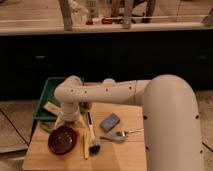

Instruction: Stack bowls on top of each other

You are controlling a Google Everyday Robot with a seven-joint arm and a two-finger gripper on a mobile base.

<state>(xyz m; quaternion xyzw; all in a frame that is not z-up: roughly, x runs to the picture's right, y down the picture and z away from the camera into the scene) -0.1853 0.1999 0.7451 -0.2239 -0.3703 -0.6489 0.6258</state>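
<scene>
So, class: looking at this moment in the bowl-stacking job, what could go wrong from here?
1. The gripper sits low at the rim of the dark brownish-red round bowl, which lies near the wooden table's front-left edge; a nudge might push it off.
2. The long-handled brush lies right beside that bowl and could get dragged.
3. Only one bowl is plainly visible; the arm may be hiding the other.
</scene>
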